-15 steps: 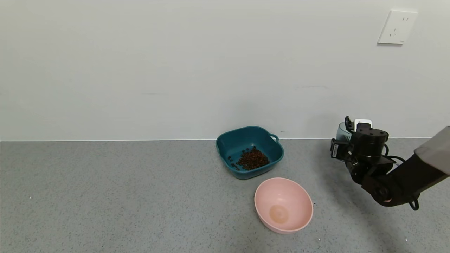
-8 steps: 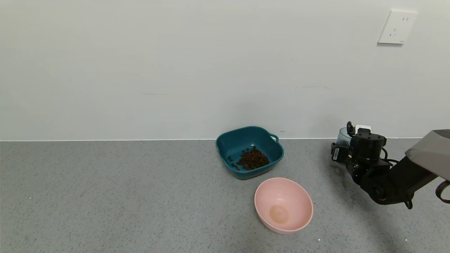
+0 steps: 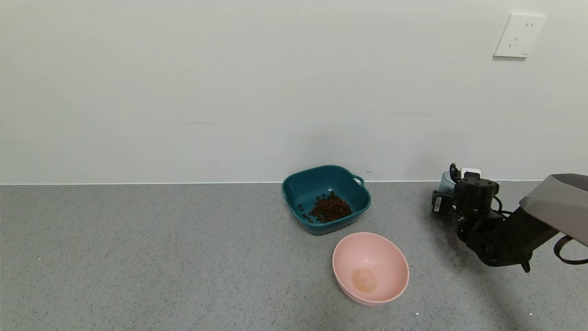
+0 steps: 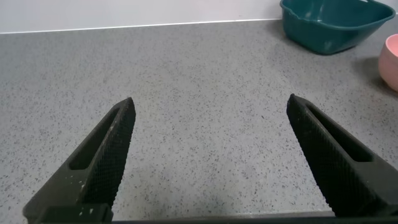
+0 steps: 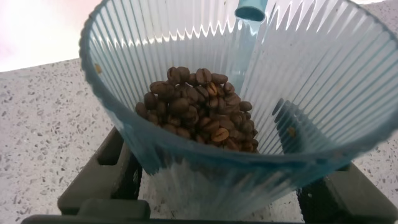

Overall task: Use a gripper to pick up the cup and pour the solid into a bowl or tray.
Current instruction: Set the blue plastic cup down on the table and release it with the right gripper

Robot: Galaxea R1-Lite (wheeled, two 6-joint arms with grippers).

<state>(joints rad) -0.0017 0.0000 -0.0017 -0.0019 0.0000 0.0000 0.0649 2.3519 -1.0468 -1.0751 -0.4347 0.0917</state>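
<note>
Head view: my right gripper (image 3: 452, 195) grasps the cup (image 3: 446, 182) at far right, well apart from the teal basin (image 3: 298, 184).

Left wrist: left gripper (image 4: 210, 152) spread wide, idle.

Right wrist: jaws clamp the ribbed cup (image 5: 186, 180) low; beans (image 5: 199, 115) inside. Light, thin, probably slippery; I'd grip mid-wall gently.

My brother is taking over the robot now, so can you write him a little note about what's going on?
Right tool: at the far right of the counter, shut on the cup, held upright and low.
Left tool: open, holding nothing, parked over bare counter.
The cup holds a pile of beans.
The teal basin, to the cup's left, already has some beans in it. The pink bowl in front of it holds no beans.
Done: cup gripped, one batch in the basin.
Left: set the cup down on the counter and let go of it.
</note>
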